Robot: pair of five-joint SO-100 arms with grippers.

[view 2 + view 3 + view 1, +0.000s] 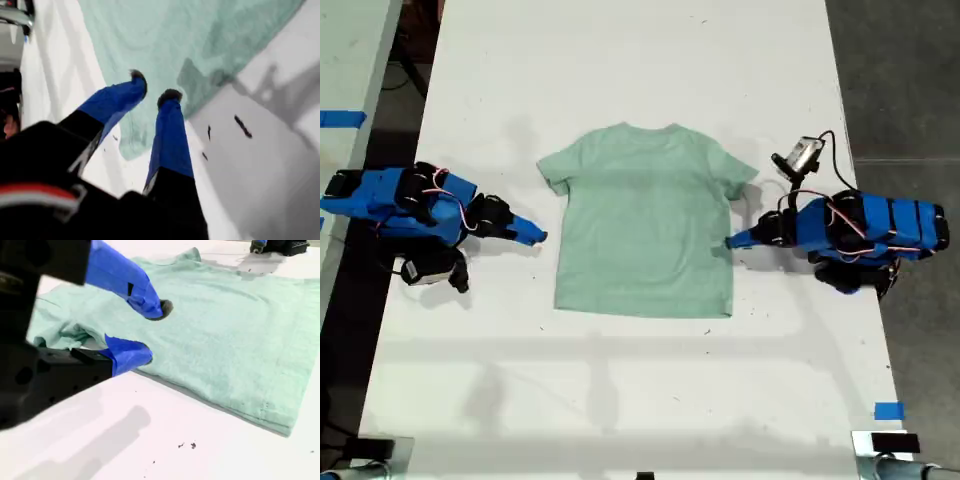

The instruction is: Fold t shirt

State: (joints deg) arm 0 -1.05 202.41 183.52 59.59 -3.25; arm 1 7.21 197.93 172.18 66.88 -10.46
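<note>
Here both tools gape — first tool [152,90], second tool [150,332] — over the t shirt [645,225].

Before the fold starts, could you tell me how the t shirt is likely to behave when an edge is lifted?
The t shirt looks like thin, soft cloth lying flat, so it will probably drape limply. Its sleeve already rumples, so pushing would likely bunch it rather than slide it.
</note>
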